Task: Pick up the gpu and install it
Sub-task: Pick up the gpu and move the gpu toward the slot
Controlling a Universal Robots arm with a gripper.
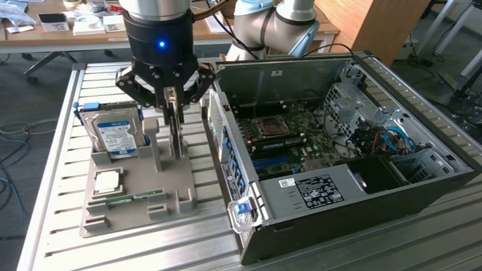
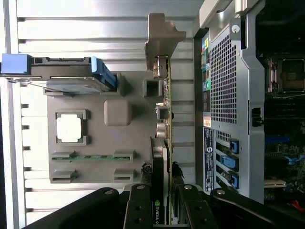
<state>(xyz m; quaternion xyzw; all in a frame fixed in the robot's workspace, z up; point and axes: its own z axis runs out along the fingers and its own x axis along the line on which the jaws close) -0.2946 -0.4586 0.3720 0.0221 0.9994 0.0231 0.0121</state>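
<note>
Slatted metal table [image 1: 45, 169], exterior view: grey tray [image 1: 135, 212] carrying hard drive [image 1: 117, 135], processor chip [image 1: 108, 180] and RAM stick [image 1: 135, 199]; open computer case [image 1: 339, 169] at the exterior view's right. My claw [image 1: 175, 110] is closed down onto the gpu [image 1: 178, 141], which hangs on edge above the tray.

Wrist view: gpu [image 2: 163, 119] upright between tray [image 2: 95, 167] and case [image 2: 224, 95]; my fingers [image 2: 139, 200] pinch both of its faces.

Note: the gpu [image 1: 178, 135] [image 2: 165, 100] hangs on edge, upright above the gray holder [image 1: 135, 189]. You see a thin green board, a black fan block and a silver end bracket [image 2: 162, 36]. It is just beside the computer case [image 1: 421, 186]. The gripper [image 2: 161, 168] is clamped against both faces.
</note>
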